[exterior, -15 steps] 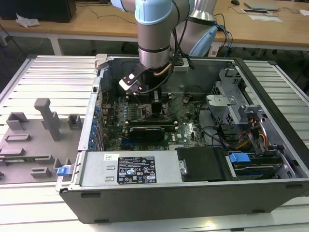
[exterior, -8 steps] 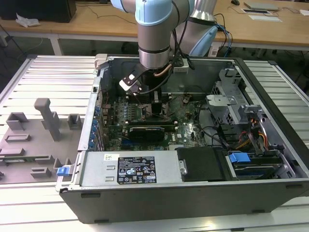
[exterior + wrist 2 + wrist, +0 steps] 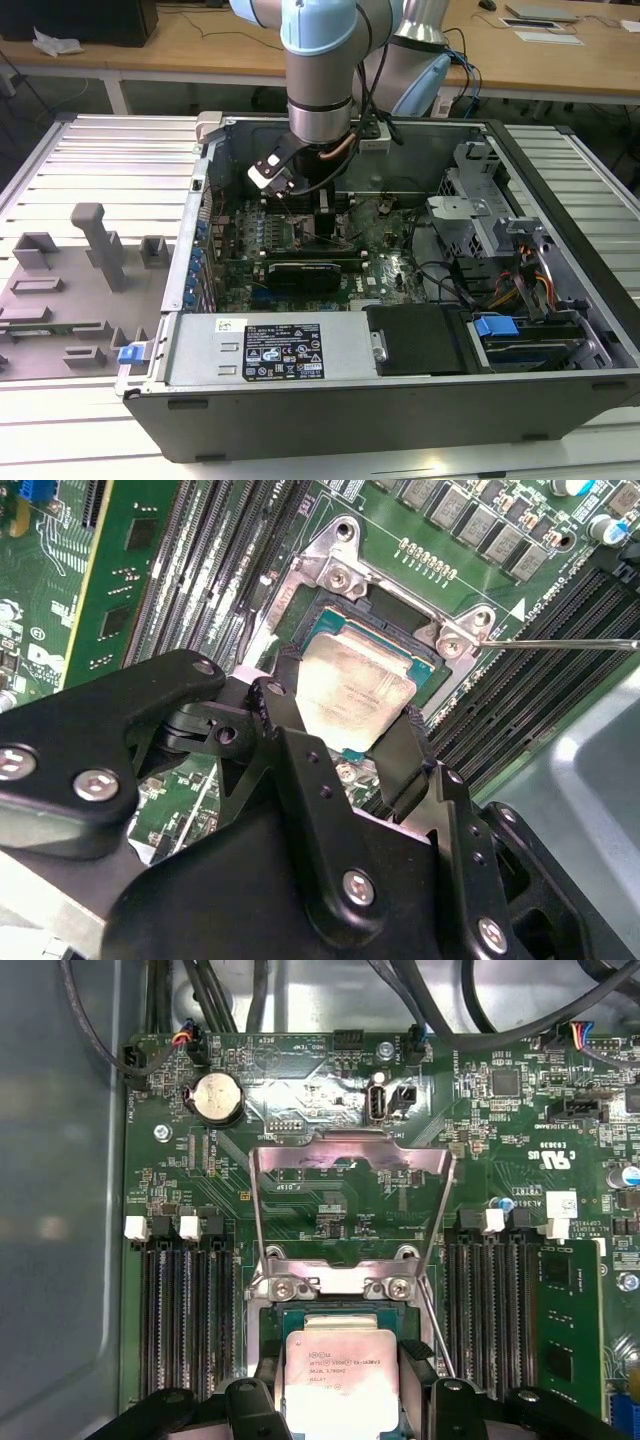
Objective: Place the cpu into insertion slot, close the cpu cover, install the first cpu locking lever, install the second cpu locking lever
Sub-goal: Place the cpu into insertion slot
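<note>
In both wrist views my gripper (image 3: 342, 712) (image 3: 340, 1365) is shut on the cpu (image 3: 355, 685) (image 3: 340, 1395), one black finger on each of two opposite edges. The chip's dull silver top faces up. It sits slightly tilted, low over the insertion slot (image 3: 332, 578) (image 3: 335, 1283) in the green motherboard; whether it rests in the slot I cannot tell. The cpu cover (image 3: 350, 1153) stands flipped open behind the slot. A thin wire locking lever (image 3: 565, 643) (image 3: 436, 1325) sticks out beside the slot. In the exterior view the gripper (image 3: 303, 205) hangs inside the open computer case.
Long black memory slots (image 3: 185, 1310) (image 3: 490, 1300) flank the socket on both sides. A dark expansion card (image 3: 305, 270), the power supply (image 3: 265, 350) and drive bays (image 3: 500, 270) fill the case. A grey fixture plate with blocks (image 3: 95, 240) lies at the exterior view's left.
</note>
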`<state>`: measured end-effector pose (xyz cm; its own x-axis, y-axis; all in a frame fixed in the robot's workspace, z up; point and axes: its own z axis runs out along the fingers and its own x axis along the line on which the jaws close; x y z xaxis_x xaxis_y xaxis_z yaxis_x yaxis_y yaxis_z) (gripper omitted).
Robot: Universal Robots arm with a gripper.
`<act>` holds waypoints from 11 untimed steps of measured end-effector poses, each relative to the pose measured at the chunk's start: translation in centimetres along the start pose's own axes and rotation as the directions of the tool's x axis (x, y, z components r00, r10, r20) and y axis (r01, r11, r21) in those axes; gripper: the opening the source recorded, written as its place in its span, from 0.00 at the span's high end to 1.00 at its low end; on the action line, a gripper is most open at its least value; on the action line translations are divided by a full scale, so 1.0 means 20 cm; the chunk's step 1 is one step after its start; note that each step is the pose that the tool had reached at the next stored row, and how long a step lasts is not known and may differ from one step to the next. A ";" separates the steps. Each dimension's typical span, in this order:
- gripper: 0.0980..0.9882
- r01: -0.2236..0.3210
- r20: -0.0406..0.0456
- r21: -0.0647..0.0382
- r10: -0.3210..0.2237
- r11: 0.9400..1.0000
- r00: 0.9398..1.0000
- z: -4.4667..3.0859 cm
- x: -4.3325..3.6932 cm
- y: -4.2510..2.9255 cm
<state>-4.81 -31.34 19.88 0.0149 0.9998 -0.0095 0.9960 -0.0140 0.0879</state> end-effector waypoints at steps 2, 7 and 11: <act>0.50 0.000 0.000 0.000 0.000 1.000 1.000 0.003 0.000 -0.001; 0.50 0.000 0.000 0.000 0.000 1.000 1.000 0.004 0.000 -0.001; 0.42 0.000 0.000 0.000 0.000 1.000 1.000 0.005 0.000 0.000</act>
<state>-4.81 -31.34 19.78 0.0149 0.9998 -0.0096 0.9960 -0.0140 0.0878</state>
